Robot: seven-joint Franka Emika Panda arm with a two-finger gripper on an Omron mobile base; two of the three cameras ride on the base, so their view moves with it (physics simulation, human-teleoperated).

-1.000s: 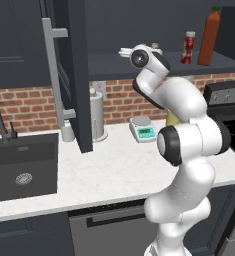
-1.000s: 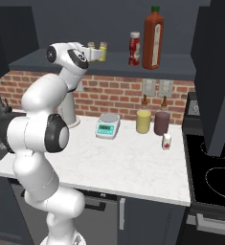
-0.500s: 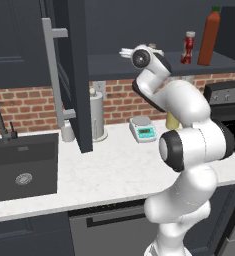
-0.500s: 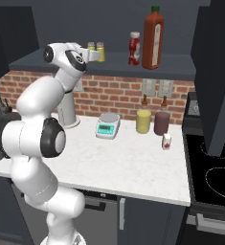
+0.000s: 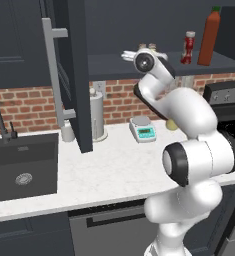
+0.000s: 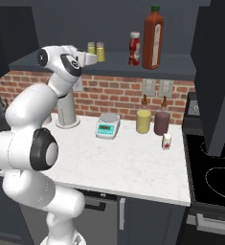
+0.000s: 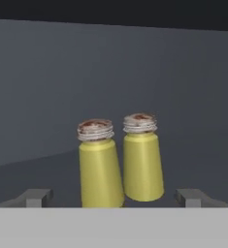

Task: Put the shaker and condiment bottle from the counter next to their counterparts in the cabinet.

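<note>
Two small yellow shakers with grey caps stand side by side on the dark cabinet shelf; I cannot tell which is the one from the counter. In the right base view the shakers stand just past my hand. My gripper is open, a finger on each side of the pair, touching neither. Both shakers stand upright. Further along the shelf the small red condiment bottle stands next to the tall red-orange bottle.
The open cabinet door with its grey bar handle hangs left of the arm. On the white counter stand a scale, a yellow jar, a dark jar and a small carton. The sink lies at the left, the stove at the right.
The jaws have spread slightly wider. The hand has drawn back from the shakers, and the whole arm with it.
</note>
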